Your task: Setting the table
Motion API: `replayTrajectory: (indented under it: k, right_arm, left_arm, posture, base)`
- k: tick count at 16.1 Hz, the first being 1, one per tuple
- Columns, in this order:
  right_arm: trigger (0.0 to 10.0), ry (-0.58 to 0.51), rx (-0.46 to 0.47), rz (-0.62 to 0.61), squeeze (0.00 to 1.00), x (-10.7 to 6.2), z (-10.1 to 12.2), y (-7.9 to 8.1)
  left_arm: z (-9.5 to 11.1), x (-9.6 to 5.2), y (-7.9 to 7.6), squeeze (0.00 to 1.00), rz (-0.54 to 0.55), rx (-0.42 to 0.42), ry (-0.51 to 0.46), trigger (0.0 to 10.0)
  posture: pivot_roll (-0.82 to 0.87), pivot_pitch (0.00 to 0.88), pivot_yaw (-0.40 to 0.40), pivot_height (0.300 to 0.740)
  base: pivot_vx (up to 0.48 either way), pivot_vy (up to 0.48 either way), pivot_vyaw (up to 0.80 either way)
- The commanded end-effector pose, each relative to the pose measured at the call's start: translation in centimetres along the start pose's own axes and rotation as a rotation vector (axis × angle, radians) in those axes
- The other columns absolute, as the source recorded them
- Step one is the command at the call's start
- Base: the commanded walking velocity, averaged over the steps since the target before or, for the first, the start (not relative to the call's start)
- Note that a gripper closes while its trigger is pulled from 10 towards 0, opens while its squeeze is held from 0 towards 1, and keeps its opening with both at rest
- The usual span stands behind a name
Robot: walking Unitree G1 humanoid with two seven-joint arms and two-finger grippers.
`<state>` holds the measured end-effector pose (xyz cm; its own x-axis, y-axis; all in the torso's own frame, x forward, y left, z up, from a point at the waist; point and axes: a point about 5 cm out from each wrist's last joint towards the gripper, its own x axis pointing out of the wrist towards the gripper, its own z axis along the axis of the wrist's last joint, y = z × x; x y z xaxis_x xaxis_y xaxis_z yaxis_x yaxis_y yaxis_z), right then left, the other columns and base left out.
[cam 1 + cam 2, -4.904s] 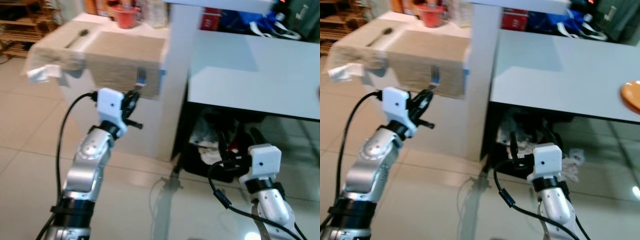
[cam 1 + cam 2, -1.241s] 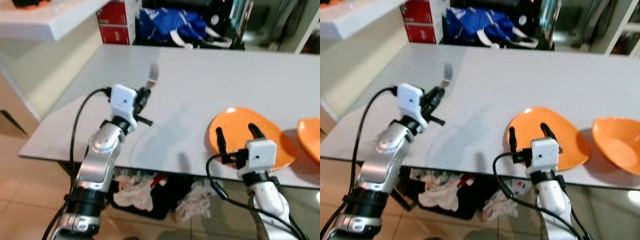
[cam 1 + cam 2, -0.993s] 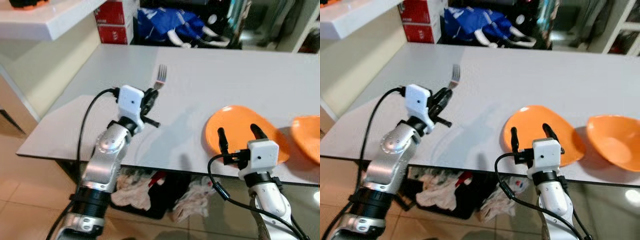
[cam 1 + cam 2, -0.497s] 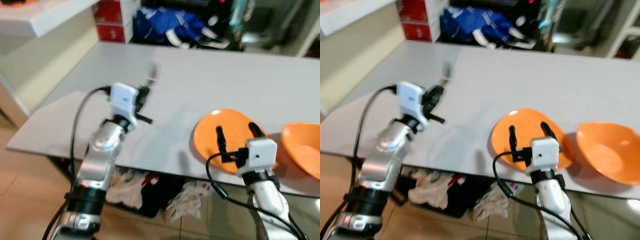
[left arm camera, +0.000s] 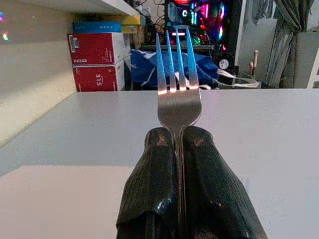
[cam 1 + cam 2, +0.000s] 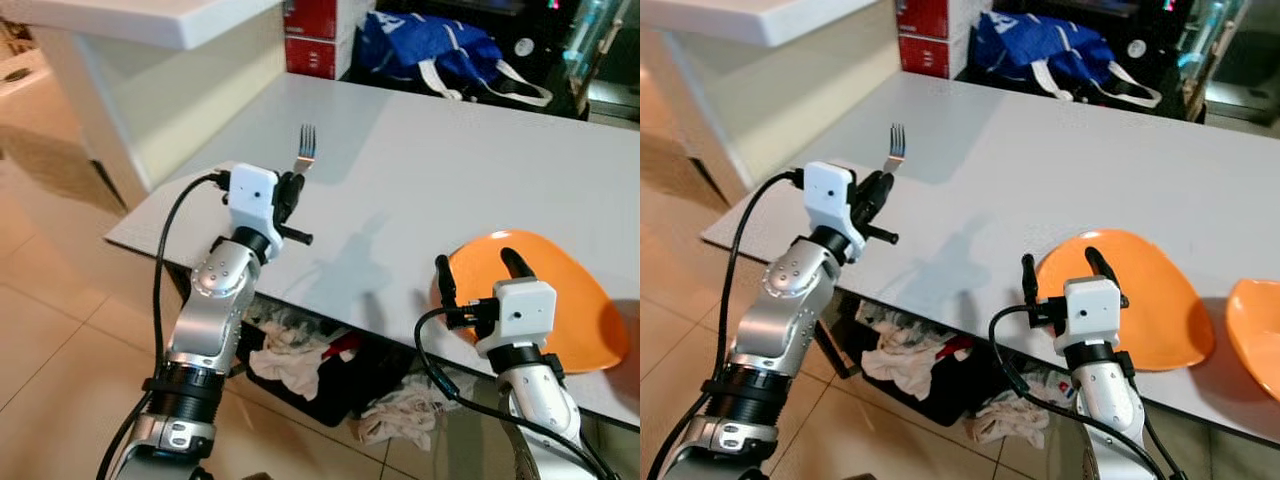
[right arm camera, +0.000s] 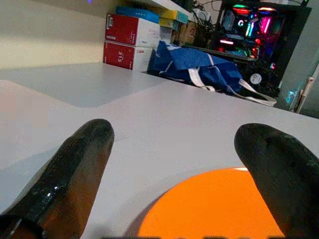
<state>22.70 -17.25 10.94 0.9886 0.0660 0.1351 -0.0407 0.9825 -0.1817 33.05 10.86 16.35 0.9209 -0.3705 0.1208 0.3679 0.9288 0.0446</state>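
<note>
Partly set: orange plate (image 6: 1140, 300) on table (image 6: 1060, 190), bowl (image 6: 1258, 322) beside it at the right, probably. Left gripper (image 6: 290, 190) fingers clamped on fork (image 6: 304, 150), level above table edge, not placed. Right gripper (image 6: 1070, 268) fingers wide apart, empty, over plate

Red boxes (image 5: 97, 60) beyond the left gripper (image 5: 179, 144), white label on the upper box unreadable, lower box marked with figures like "315", nothing else legible
</note>
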Motion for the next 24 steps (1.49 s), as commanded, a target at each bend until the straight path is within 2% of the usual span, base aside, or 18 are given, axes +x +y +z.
replayTrajectory:
  k: [1, 4, 7, 10, 13, 16, 20, 22, 24]
  right_arm:
    - [10.0, -0.002, -0.003, -0.015, 0.0, -0.1, 0.1, -0.3]
    - [10.0, -0.009, -0.012, -0.023, 0.0, -0.2, 0.3, -0.4]
    - [10.0, 0.001, -0.02, -0.016, 0.0, -0.3, 0.2, -0.2]
    - [10.0, -0.008, -0.02, -0.014, 0.0, -0.4, 0.3, -0.2]
    - [10.0, -0.007, -0.021, -0.005, 0.0, -0.6, 0.3, -0.1]
    - [10.0, -0.005, -0.02, 0.001, 0.0, -0.8, 0.3, 0.0]
    - [10.0, 0.0, -0.019, 0.003, 0.0, -0.9, 0.2, 0.0]
    - [10.0, 0.004, -0.018, 0.004, 0.0, -0.9, 0.2, 0.0]
    - [10.0, 0.005, -0.019, 0.003, 0.0, -1.0, 0.2, 0.0]
  left_arm:
    - [0.3, 0.3, -0.5, 0.0, -0.019, 0.005, -0.003, 0.0]
    - [0.3, 0.4, -0.7, 0.0, -0.035, 0.003, -0.007, 0.0]
    - [0.3, 0.4, -0.8, 0.0, -0.044, 0.006, -0.006, 0.0]
    - [0.1, 0.5, -0.5, 0.0, -0.016, 0.01, 0.006, 0.0]
    - [0.0, 0.6, 0.2, 0.0, 0.023, 0.039, 0.021, 0.0]
    - [-0.4, 0.9, 1.1, 0.0, 0.073, 0.047, 0.076, 0.0]
    - [-0.1, 1.8, 1.8, 0.0, 0.102, 0.066, 0.091, 0.0]
    - [0.2, 3.0, 2.4, 0.0, 0.103, 0.098, 0.112, 0.0]
    - [0.2, 3.6, 2.8, 0.0, 0.103, 0.12, 0.127, 0.0]
  posture:
    - [-0.15, 0.0, 0.036, 0.74]
    - [-0.16, 0.0, 0.041, 0.74]
    - [-0.16, 0.0, 0.047, 0.74]
    - [-0.16, 0.0, 0.046, 0.74]
    - [-0.16, 0.0, 0.041, 0.74]
    - [-0.16, 0.0, 0.039, 0.74]
    - [-0.16, 0.0, 0.039, 0.74]
    - [-0.16, 0.0, 0.036, 0.74]
    - [-0.17, 0.0, 0.035, 0.74]
  base:
    - [0.0, -0.472, 0.0]
    - [0.0, -0.472, 0.0]
    - [0.0, -0.469, -0.74]
    - [0.0, -0.398, 0.0]
    - [0.0, 0.0, 0.0]
    - [0.0, 0.0, 0.0]
    - [0.0, 0.0, 0.0]
    - [0.0, 0.0, 0.0]
    - [0.0, 0.0, 0.0]
